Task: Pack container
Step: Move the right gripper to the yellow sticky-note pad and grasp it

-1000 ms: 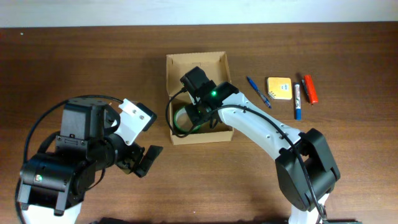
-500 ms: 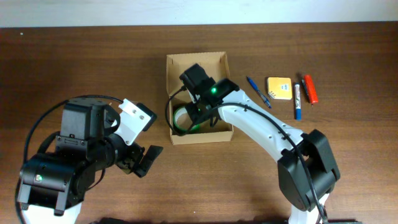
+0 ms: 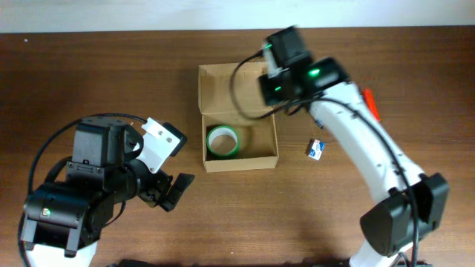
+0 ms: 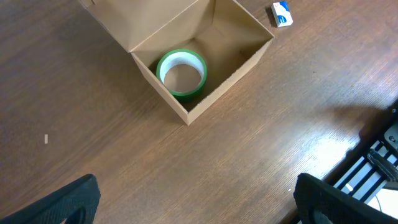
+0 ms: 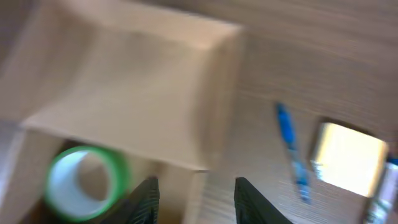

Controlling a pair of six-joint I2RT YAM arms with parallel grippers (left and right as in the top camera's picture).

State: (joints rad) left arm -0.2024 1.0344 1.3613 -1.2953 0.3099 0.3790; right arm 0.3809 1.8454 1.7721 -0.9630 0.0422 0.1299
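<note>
The container (image 3: pixel 241 164) is an open tan cardboard box at mid-table, its flap lid (image 3: pixel 231 86) lying back. A green tape roll (image 3: pixel 223 141) lies flat in its left half. My right gripper (image 3: pixel 276 87) hovers above the box's far right corner, open and holding nothing. Its blurred wrist view shows the tape roll (image 5: pixel 84 180) at lower left and the flap (image 5: pixel 137 93) above. My left gripper (image 3: pixel 175 190) stands wide open over bare wood, left of the box. From that wrist I see the container (image 4: pixel 230 78) and the tape roll (image 4: pixel 181 73).
A small blue-and-white item (image 3: pixel 316 149) lies on the table right of the box. A red marker (image 3: pixel 369 100) peeks out beside the right arm. The right wrist view shows a blue pen (image 5: pixel 291 149) and a yellow pad (image 5: pixel 351 155) to the right.
My right gripper has opened, left the tape roll in the box, and risen toward the back right. A small blue-and-white item now lies right of the box. The left arm has not moved.
</note>
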